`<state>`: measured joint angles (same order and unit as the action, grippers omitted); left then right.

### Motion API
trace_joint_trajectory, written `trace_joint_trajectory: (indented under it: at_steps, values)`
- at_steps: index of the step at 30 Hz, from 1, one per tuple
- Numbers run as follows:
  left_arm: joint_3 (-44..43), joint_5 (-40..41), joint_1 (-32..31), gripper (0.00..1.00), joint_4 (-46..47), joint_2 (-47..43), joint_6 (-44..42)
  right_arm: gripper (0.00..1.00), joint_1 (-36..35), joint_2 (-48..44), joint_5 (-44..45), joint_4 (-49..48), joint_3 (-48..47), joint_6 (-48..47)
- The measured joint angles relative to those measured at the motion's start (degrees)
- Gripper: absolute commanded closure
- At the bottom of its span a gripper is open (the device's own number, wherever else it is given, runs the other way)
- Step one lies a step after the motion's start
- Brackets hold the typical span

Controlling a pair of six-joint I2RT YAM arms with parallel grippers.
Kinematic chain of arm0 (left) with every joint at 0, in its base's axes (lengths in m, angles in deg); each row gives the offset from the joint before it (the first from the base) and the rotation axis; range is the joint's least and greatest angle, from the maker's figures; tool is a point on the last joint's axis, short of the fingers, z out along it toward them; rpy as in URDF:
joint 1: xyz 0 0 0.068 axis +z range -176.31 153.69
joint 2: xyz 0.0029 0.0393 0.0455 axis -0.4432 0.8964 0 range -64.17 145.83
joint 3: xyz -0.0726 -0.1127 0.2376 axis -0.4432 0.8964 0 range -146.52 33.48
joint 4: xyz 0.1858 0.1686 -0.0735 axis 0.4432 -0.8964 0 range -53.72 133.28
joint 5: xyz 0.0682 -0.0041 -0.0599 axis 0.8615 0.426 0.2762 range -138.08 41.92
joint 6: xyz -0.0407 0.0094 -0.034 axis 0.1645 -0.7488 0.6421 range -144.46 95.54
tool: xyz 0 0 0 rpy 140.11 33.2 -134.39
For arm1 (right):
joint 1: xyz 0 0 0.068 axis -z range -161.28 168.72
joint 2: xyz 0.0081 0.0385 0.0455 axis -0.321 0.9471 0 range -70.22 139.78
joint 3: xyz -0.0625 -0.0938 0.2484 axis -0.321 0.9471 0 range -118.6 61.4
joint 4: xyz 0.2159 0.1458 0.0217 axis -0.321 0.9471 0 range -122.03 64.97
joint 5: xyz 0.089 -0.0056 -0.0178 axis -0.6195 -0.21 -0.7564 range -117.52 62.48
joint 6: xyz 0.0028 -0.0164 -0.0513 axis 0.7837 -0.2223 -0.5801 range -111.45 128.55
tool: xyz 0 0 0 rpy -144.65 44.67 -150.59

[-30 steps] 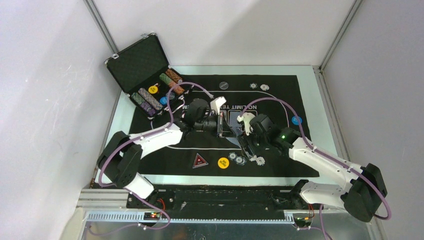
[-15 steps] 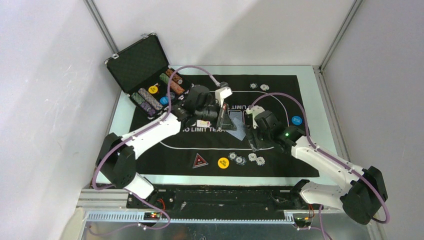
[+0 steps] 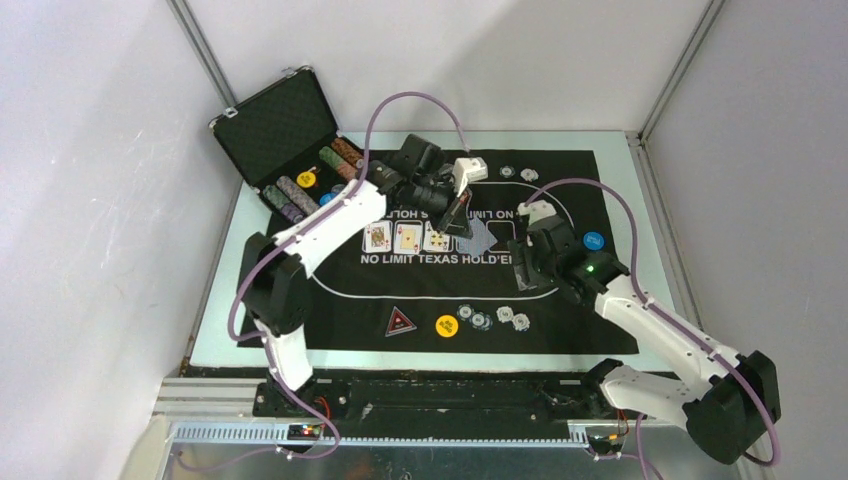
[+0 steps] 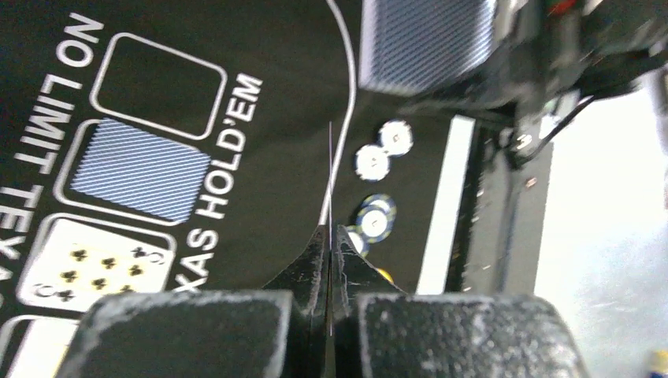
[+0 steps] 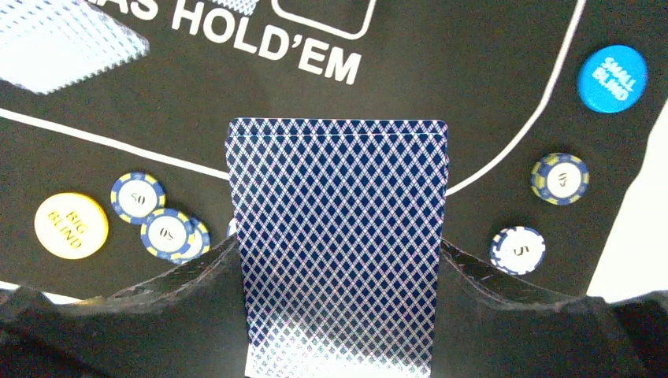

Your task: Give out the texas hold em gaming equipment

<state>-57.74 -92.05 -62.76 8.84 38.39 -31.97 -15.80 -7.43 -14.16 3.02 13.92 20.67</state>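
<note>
Deck (image 5: 339,197) pinched in R pincer (image 5: 339,272); L pincer (image 4: 329,246) pressed on single card (image 4: 330,173) (edge-on).

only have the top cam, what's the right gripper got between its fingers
Observer: The right gripper is clamped on a deck of blue-backed cards, back toward its wrist camera.
Operator: and the left one, empty
Observer: No, the left gripper is shut on a single card, seen edge-on as a thin line.
Operator: any boxes left to fill
Observer: The end box is bare; a face-down card lies in the box beside it.
</note>
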Motion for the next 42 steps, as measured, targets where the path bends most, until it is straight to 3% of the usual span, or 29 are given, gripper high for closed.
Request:
trace_joint_trajectory:
  at_steps: [6,12,17,27,42]
  values:
    - [-16.3,2.7,0.0,1.0,-16.7,11.5,-17.6,1.0,1.5,-1.8,2.8,0.0,0.2,1.4]
    - [-37.3,4.4,-0.1,1.0,-27.0,27.6,-24.2,1.0,2.4,-1.9,4.7,0.0,0.8,2.6]
    - [-39.3,5.9,-0.4,1.0,-27.2,32.1,-24.8,1.0,3.5,-2.1,5.1,0.0,1.3,3.3]
    - [-40.7,4.6,-1.7,1.0,-18.3,35.7,-22.1,1.0,4.2,-3.2,5.1,0.0,1.8,4.0]
    - [-44.7,7.8,-7.9,1.0,-21.7,40.0,-32.6,1.0,4.2,-3.2,4.9,-0.1,1.8,4.0]
